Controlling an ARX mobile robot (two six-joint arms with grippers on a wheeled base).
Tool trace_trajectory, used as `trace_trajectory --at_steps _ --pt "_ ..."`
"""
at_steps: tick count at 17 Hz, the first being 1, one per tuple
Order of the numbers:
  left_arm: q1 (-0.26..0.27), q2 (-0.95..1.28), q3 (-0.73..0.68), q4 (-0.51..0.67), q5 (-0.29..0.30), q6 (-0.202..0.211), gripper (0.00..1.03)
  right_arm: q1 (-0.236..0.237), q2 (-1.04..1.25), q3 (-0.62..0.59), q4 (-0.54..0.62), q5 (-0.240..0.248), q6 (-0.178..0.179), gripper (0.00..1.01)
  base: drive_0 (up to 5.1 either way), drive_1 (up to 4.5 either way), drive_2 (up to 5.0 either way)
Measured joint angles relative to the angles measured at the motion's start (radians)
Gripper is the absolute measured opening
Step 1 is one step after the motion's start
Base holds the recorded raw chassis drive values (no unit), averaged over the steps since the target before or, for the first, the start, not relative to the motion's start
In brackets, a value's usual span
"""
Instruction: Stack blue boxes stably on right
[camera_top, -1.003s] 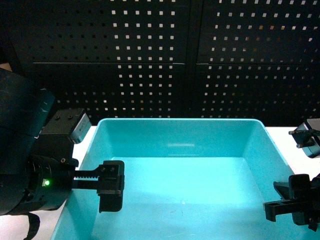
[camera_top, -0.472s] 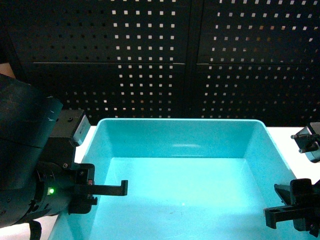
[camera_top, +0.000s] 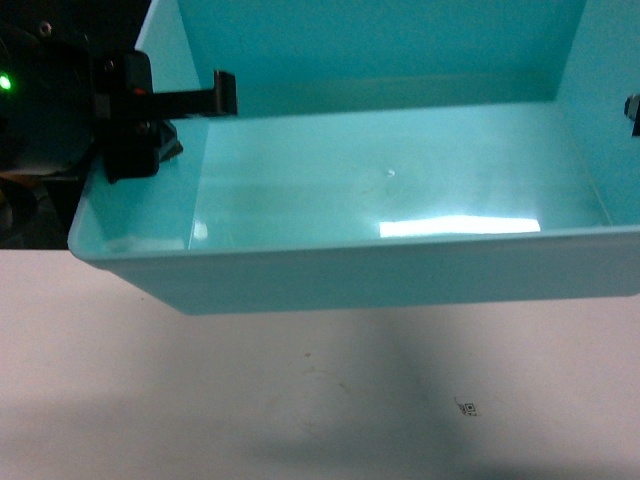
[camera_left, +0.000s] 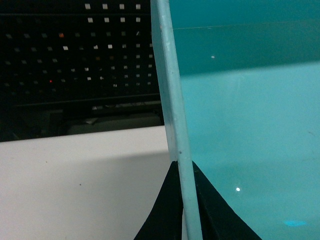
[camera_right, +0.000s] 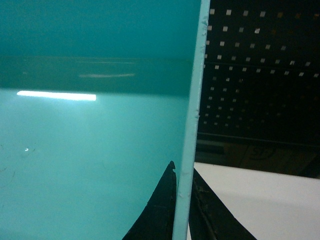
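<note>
Left end effector (camera_left: 182, 200) pinched on the tub's (camera_top: 400, 200) left wall, one finger inside, one outside, rim running up between them. Right end effector (camera_right: 182, 205) clamped the same way on the right wall; in the head view only a sliver of it shows at the right edge. Change since half a second ago: the left was then open and the right already closed on the right wall of the tub, which sat low on the worktop (camera_top: 300, 400); now both walls are gripped and the tub fills the upper head view, a broad shadow on the bare worktop beneath it. Judgement: tub is lifted clear and the carry toward the right can begin; no second tub in view, so the stack target cannot be placed. Left arm (camera_top: 60, 110) comes in from upper left, wrist level, finger reaching over the rim. Right arm mostly out of frame. Pegboard (camera_left: 75, 55) behind.
</note>
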Motion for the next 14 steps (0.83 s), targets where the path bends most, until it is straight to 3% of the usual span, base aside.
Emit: trace_trajectory --at_steps 9,11,14 --pt "0.0 -0.028 0.011 0.014 -0.004 0.008 0.02 0.0 -0.031 0.007 0.005 -0.002 0.0 0.07 0.0 0.0 0.0" --pt "-0.001 -0.03 0.0 0.085 -0.033 0.038 0.02 0.001 -0.033 0.007 0.041 0.008 -0.004 0.07 0.0 0.0 0.0" --pt "-0.003 -0.041 -0.004 0.09 -0.041 0.061 0.02 0.001 -0.043 0.007 0.042 0.008 -0.004 0.07 0.0 0.0 0.0"
